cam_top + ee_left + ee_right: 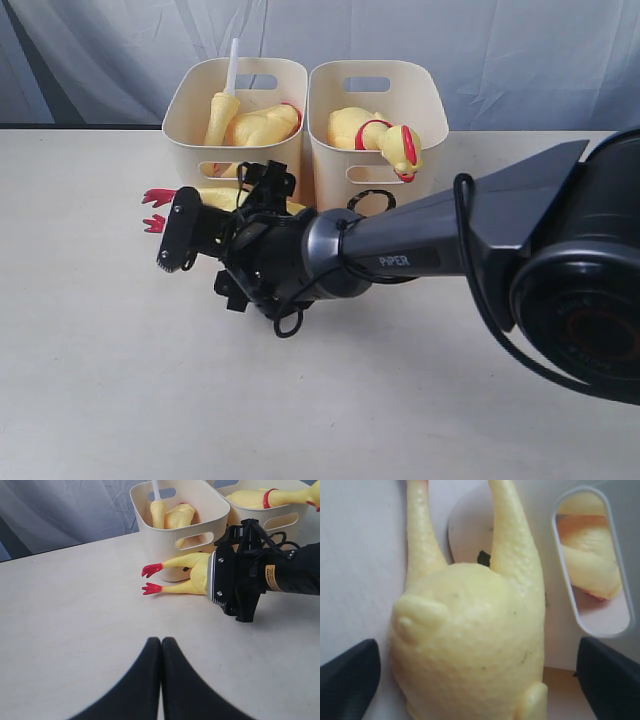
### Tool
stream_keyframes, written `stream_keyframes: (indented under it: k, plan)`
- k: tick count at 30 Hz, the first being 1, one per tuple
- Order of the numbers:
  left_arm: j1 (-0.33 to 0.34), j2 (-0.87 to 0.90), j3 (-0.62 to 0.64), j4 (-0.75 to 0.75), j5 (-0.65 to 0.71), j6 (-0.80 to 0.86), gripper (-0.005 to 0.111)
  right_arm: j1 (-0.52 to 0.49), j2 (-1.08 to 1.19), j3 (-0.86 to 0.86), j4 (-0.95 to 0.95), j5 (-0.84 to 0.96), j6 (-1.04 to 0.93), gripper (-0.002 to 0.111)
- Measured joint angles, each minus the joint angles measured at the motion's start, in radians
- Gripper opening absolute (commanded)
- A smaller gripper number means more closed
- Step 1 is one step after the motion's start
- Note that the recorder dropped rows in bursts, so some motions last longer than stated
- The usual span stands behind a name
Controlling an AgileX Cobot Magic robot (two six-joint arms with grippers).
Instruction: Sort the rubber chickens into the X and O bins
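Note:
A yellow rubber chicken (215, 197) lies on the table in front of the left bin (190, 95), its red feet pointing left. My right gripper (479, 680) reaches across over its body (470, 645). It is open, with one finger on each side and nothing gripped. The left bin holds a neck piece with a white tube (231, 70) and a yellow body. In the right bin (425, 90) is a chicken with a red band (372, 128). A black O-like curve (372, 200) shows low on that bin; the left bin's mark is hidden. My left gripper (161, 641) is shut and empty above bare table.
The right arm (420, 245) stretches from the right edge across the middle of the table (120, 380). A grey curtain (100, 50) hangs behind the two bins, which stand side by side at the table's far edge.

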Motion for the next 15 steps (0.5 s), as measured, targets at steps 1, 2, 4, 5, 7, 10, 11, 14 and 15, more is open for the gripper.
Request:
stream_keyframes:
  k: [1,2,4,5,7,10,11,14,15]
  plan:
    - [0.0,0.0,0.0,0.0,0.0,0.0,0.0,-0.002,0.0,0.0,0.003,0.0,0.0,0.104]
    - [0.0,0.0,0.0,0.0,0.0,0.0,0.0,-0.002,0.0,0.0,0.003,0.0,0.0,0.104]
    - [0.0,0.0,0.0,0.0,0.0,0.0,0.0,-0.004,0.0,0.0,0.006,0.0,0.0,0.104]
    - [0.0,0.0,0.0,0.0,0.0,0.0,0.0,-0.006,0.0,0.0,0.007,0.0,0.0,0.104]
    - [0.0,0.0,0.0,0.0,0.0,0.0,0.0,-0.006,0.0,0.0,0.007,-0.001,0.0,0.104]
    - [0.0,0.0,0.0,0.0,0.0,0.0,0.0,-0.006,0.0,0.0,0.011,-0.005,0.0,0.104]
    - [0.0,0.0,0.0,0.0,0.0,0.0,0.0,-0.006,0.0,0.0,0.016,-0.006,0.0,0.104]
    - [0.0,0.0,0.0,0.0,0.0,0.0,0.0,-0.006,0.0,0.0,0.029,-0.01,0.0,0.104]
    - [0.0,0.0,0.0,0.0,0.0,0.0,0.0,-0.006,0.0,0.0,0.029,-0.01,0.0,0.103]
